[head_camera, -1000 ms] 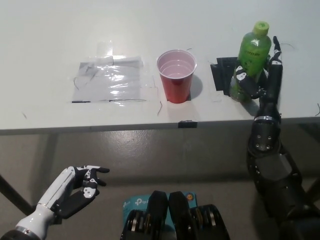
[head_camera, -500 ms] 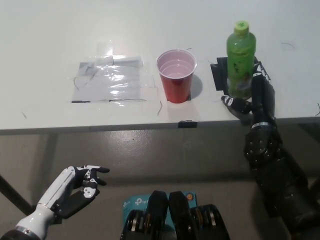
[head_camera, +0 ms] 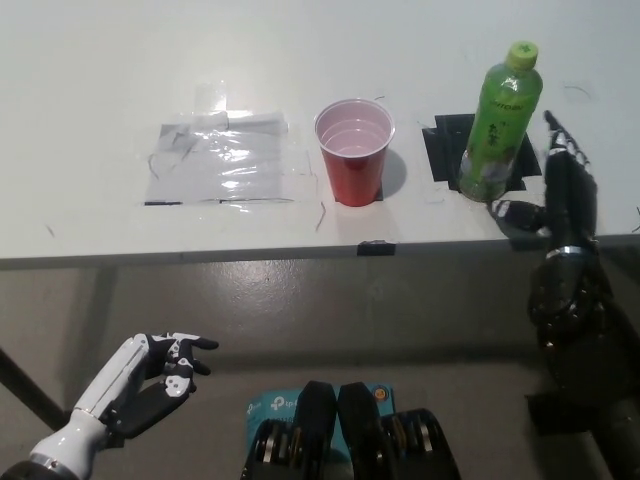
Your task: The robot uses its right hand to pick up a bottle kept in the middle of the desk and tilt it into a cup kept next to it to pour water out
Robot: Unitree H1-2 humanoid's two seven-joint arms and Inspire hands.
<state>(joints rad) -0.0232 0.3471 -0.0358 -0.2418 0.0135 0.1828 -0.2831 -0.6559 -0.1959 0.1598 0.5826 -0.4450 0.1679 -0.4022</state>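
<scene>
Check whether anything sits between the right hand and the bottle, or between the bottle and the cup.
Nothing visible does. The right hand is open just right of the green bottle, and only bare desk separates the bottle from the red cup.

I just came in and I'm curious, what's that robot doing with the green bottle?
The black right hand is open beside the green bottle, not touching it. The bottle stands upright on a black mat, right of the red cup on the desk. The white left hand rests below the desk edge. Nothing is being poured yet.
</scene>
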